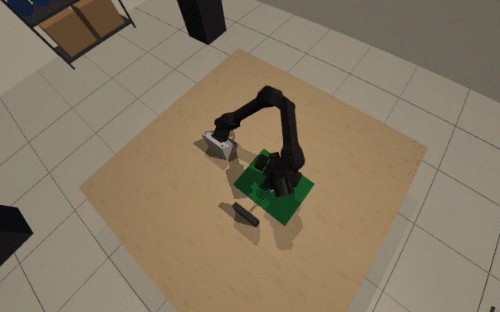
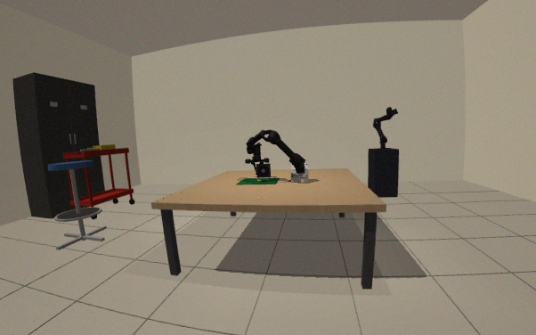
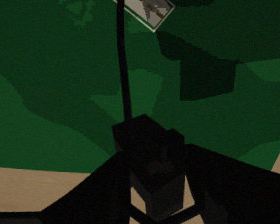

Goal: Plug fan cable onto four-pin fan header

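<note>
The green board [image 1: 286,209] [image 2: 247,182] [image 3: 21,145] lies flat on the table. My gripper [image 3: 155,158] is shut on the dark plug [image 3: 164,197] at the bottom middle of the wrist view, over the board near its edge. The black cable [image 3: 123,65] [image 1: 257,204] runs up past the plug in the wrist view. The pale four-pin header [image 3: 150,21], with a white outline and brass pins, is partly cut off at the wrist view's top; the plug is apart from it. The black fan [image 1: 246,214] [image 2: 263,170] stands upright beside the board. In the top and exterior views the arm hides the fingertips and plug.
The wooden table [image 1: 172,216] [image 2: 211,193] carries the arm's white and grey base [image 1: 221,146] [image 2: 299,175], which stands off the side of the board next to the fan's side. The fan stands close to the board's edge, with its wires crossing that edge.
</note>
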Robot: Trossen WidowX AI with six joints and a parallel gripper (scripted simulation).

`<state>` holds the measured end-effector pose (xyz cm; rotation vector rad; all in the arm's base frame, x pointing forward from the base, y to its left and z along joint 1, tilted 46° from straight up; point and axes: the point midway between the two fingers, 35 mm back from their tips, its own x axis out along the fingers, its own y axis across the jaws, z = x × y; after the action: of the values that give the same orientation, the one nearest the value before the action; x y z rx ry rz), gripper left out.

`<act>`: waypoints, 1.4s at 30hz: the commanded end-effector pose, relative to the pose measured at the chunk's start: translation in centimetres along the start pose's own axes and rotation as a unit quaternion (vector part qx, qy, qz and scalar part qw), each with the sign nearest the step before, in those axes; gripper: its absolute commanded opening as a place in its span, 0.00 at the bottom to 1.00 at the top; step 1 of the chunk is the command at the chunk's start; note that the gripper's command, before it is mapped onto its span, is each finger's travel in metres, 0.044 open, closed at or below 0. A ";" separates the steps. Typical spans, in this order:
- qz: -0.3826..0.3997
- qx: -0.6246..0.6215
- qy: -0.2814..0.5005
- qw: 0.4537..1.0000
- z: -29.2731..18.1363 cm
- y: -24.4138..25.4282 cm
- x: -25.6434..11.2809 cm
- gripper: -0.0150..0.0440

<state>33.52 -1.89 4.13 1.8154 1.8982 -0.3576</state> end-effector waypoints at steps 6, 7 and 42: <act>0.000 -0.002 0.000 1.000 -0.8 -0.2 -2.9 0.25; 0.000 -0.002 0.001 1.000 -0.9 -0.2 -3.2 0.25; -0.047 -0.381 -0.112 0.917 -2.8 -0.3 -3.6 0.25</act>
<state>32.86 -3.58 8.39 1.1413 1.6457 0.1277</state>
